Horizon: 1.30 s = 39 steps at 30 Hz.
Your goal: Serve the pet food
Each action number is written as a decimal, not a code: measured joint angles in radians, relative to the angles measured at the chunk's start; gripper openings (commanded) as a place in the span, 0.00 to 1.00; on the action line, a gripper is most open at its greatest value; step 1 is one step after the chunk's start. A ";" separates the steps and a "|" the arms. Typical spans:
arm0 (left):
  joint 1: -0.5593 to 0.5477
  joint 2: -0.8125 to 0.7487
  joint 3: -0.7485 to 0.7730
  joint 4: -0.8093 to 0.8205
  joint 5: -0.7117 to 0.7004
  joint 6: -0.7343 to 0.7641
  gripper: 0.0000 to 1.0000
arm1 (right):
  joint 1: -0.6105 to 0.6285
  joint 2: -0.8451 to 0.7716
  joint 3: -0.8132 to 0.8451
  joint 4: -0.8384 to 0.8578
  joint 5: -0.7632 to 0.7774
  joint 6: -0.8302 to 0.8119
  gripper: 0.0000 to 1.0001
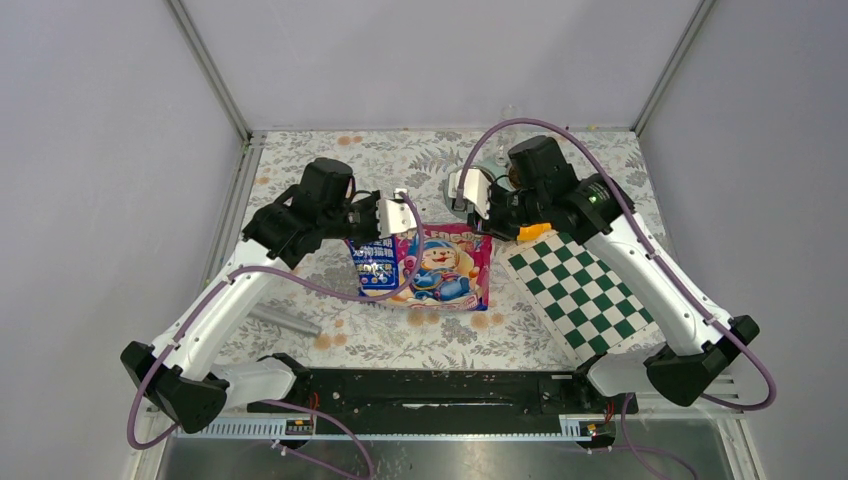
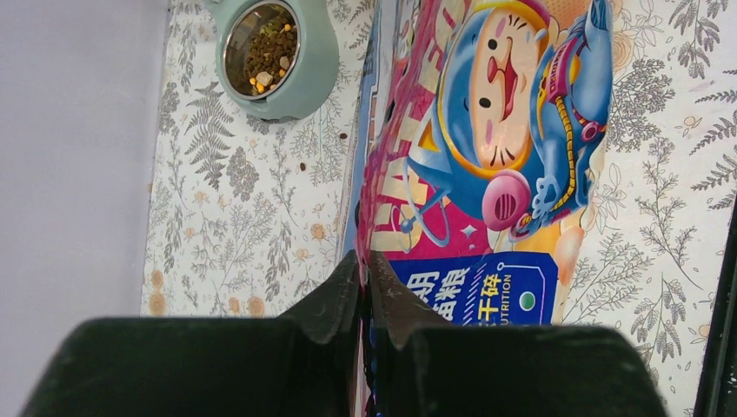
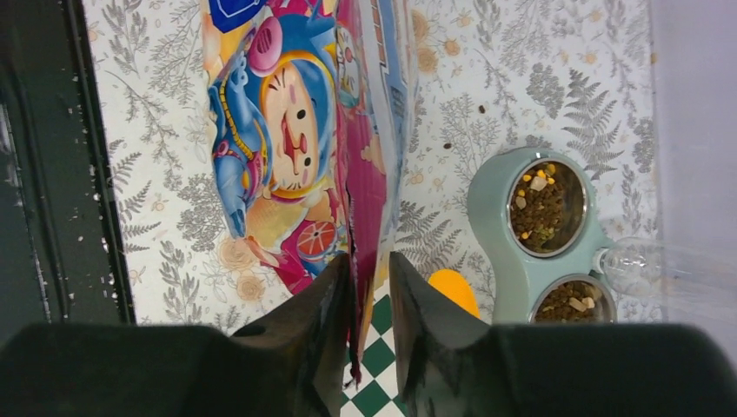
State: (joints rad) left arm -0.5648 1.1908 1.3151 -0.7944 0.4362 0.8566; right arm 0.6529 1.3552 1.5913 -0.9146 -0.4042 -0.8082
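Note:
The pet food bag (image 1: 428,264), glossy with a cartoon print, is held up by its top edge at mid-table. My left gripper (image 1: 398,214) is shut on the bag's top left edge; in the left wrist view its jaws (image 2: 365,255) pinch the bag (image 2: 504,148). My right gripper (image 1: 468,190) is at the bag's other top corner. In the right wrist view its jaws (image 3: 369,259) stand a little apart, the bag edge (image 3: 356,217) lying against the left finger. Kibble fills both cups (image 3: 546,207) (image 3: 574,302) of the pale green double bowl (image 3: 500,261), also seen from the left wrist (image 2: 265,48).
A green-and-white checkered mat (image 1: 590,290) lies at the right with an orange scoop (image 3: 454,291) at its far corner. A few loose pellets (image 3: 481,109) lie on the floral cloth. A grey cylinder (image 1: 285,320) lies at the near left. A clear container (image 3: 660,265) stands beside the bowl.

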 measured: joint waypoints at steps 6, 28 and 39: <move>0.009 0.000 0.000 -0.010 -0.013 -0.001 0.09 | 0.016 0.035 0.043 -0.047 0.030 0.011 0.03; 0.018 -0.007 0.000 -0.024 -0.022 -0.005 0.09 | 0.081 0.070 0.076 -0.064 0.108 0.021 0.30; 0.026 -0.026 -0.022 -0.013 -0.022 -0.011 0.09 | 0.095 0.101 0.066 -0.018 0.080 0.027 0.00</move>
State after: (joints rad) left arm -0.5392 1.1648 1.2930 -0.8074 0.4145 0.8452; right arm 0.7475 1.4559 1.6577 -0.9325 -0.3237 -0.7807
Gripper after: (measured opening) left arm 0.088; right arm 0.083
